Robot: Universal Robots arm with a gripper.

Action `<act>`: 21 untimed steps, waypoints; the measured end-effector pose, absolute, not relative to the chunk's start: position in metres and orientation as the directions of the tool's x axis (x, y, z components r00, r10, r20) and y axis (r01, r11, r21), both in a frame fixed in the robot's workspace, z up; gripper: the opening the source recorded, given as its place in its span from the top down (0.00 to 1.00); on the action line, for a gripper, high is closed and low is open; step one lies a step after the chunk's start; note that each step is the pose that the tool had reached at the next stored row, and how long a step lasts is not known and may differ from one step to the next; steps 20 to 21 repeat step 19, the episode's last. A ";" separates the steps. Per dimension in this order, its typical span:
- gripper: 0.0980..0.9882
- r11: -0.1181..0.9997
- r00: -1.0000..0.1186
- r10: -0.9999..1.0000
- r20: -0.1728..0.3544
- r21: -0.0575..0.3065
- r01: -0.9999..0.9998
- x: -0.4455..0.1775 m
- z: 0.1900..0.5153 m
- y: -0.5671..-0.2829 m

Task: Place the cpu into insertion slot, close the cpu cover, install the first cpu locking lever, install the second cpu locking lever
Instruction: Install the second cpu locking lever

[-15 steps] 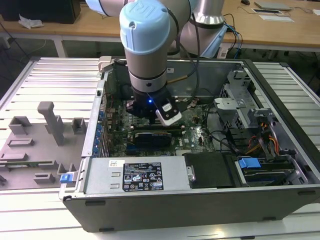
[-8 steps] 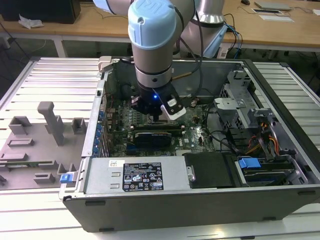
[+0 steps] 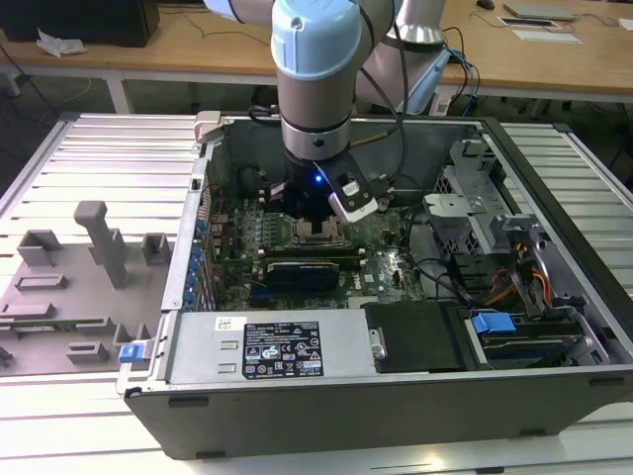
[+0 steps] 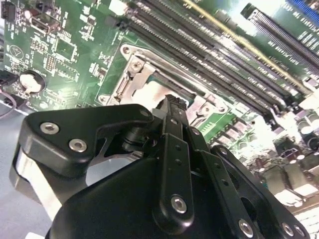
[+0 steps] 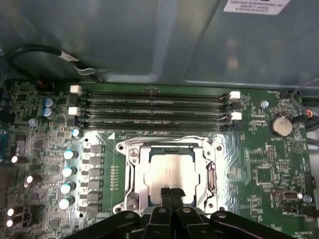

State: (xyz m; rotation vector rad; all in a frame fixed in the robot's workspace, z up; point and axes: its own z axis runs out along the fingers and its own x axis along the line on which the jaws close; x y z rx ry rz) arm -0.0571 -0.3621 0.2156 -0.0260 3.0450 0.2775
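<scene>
The cpu (image 5: 175,172) sits in the insertion slot (image 5: 134,167), cpu cover (image 5: 215,172) lying round it. Your jaws are together, empty, tips poised at the chip's near edge. Judge it light, rigid, slick-topped, fragile underneath: handle by edges. The open computer case (image 3: 396,401) holds the motherboard (image 5: 259,149).

Robotics lab or workshop: opened desktop computer case (image 3: 396,327) on a ribbed aluminium workbench (image 3: 99,158), grey fixture blocks (image 3: 99,242) alongside, wooden desks (image 3: 198,45) behind, robot arm (image 3: 312,69) overhead.
</scene>
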 end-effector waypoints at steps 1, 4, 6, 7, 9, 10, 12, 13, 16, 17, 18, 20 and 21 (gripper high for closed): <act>0.99 0.985 -0.996 -0.010 -0.085 0.169 -0.024 -0.057 0.216 -0.358; 0.99 0.988 -0.996 -0.012 -0.085 0.149 -0.024 -0.056 0.216 -0.349; 0.99 0.989 -0.996 -0.012 -0.084 0.144 -0.024 -0.056 0.216 -0.347; 0.99 0.990 -0.996 -0.012 -0.084 0.142 -0.024 -0.056 0.217 -0.348; 0.99 0.990 -0.996 -0.011 -0.084 0.138 -0.023 -0.056 0.222 -0.347; 0.99 0.991 -0.996 -0.011 -0.084 0.135 -0.023 -0.056 0.225 -0.347; 0.99 0.991 -0.996 -0.012 -0.084 0.128 -0.022 -0.056 0.230 -0.347; 0.99 0.992 -0.996 -0.012 -0.084 0.124 -0.022 -0.056 0.232 -0.347; 0.99 0.992 -0.996 -0.012 -0.084 0.122 -0.022 -0.056 0.232 -0.347; 0.99 0.992 -0.996 -0.012 -0.084 0.122 -0.022 -0.056 0.232 -0.347; 0.99 0.992 -0.996 -0.012 -0.084 0.122 -0.022 -0.056 0.232 -0.347; 0.99 0.992 -0.996 -0.012 -0.084 0.122 -0.022 -0.056 0.232 -0.347; 0.99 0.992 -0.996 -0.012 -0.084 0.122 -0.022 -0.056 0.232 -0.347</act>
